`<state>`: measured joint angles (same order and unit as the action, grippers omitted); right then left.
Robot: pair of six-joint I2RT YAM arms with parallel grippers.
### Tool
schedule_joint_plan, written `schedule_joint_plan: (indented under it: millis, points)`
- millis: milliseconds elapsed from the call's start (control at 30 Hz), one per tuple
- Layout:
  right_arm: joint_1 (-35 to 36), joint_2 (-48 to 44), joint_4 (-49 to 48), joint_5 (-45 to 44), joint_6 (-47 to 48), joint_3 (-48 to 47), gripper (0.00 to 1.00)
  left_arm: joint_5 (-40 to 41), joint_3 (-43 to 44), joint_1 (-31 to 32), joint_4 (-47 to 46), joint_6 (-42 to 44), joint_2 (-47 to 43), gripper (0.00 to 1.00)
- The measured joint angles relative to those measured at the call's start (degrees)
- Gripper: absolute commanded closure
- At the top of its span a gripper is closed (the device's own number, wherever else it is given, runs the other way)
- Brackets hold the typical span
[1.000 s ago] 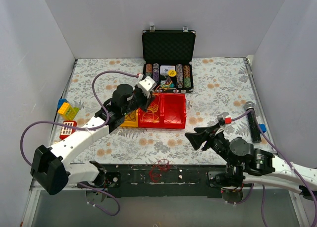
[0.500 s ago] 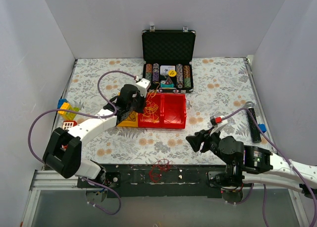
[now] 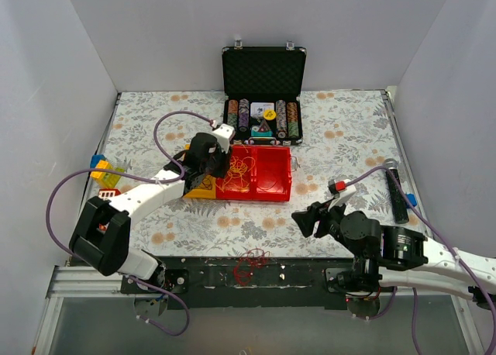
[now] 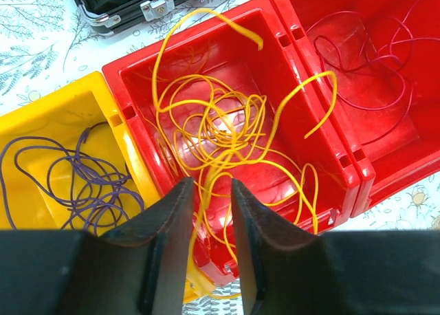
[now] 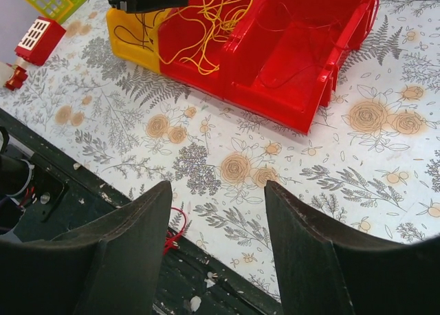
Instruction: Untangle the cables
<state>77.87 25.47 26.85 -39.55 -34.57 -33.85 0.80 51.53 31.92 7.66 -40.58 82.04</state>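
Yellow-orange cable loops (image 4: 227, 129) fill the left red bin (image 4: 130, 81) and spill over its walls. A dark red cable (image 4: 364, 67) lies in the right red bin (image 4: 412, 26). A purple cable (image 4: 75, 177) lies in the yellow bin (image 4: 41, 122). My left gripper (image 4: 210, 188) hangs over the near wall of the left red bin (image 3: 219, 167), jaws a narrow gap apart, with a blurred yellow strand running between them. A red cable bunch (image 3: 249, 266) lies on the black front rail. My right gripper (image 3: 304, 219) is open and empty above the mat, right of that bunch (image 5: 172, 229).
An open black case of poker chips (image 3: 263, 99) stands behind the bins. Toy bricks (image 3: 105, 173) and a red block (image 5: 41, 38) lie at the left edge. A black cylinder (image 3: 395, 188) lies at the right. White walls enclose the floral mat (image 3: 341, 130).
My left arm folded back and its gripper moved left and down over the left red bin's near wall. My right gripper shifted slightly toward the front.
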Motion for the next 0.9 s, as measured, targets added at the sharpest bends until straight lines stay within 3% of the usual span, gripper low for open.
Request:
schedule_joint_plan:
  millis: [267,467,667,733,833,900]
  points:
    - [0.0,0.9,0.1,-0.1,0.0,-0.1,0.31,-1.8,0.2,0.9,0.8,1.0,-2.2,0.34]
    - [0.0,3.7,-0.8,2.1,0.4,-0.1,0.27,-5.3,5.9,1.4,3.4,3.8,-5.8,0.33]
    - [0.0,9.4,-5.1,8.9,0.5,2.3,0.21,-11.3,7.2,2.0,5.7,12.5,-12.8,0.32]
    - [0.0,11.5,-7.0,12.0,0.5,4.3,0.19,-15.6,7.0,2.1,8.0,15.8,-15.1,0.29]
    - [0.0,14.5,-9.7,16.5,0.4,7.4,0.18,-22.6,4.5,3.0,11.5,20.5,-20.4,0.15]
    - [0.1,15.8,-12.0,19.1,0.4,9.5,0.18,-27.1,1.0,5.4,14.2,24.5,-26.2,0.12]
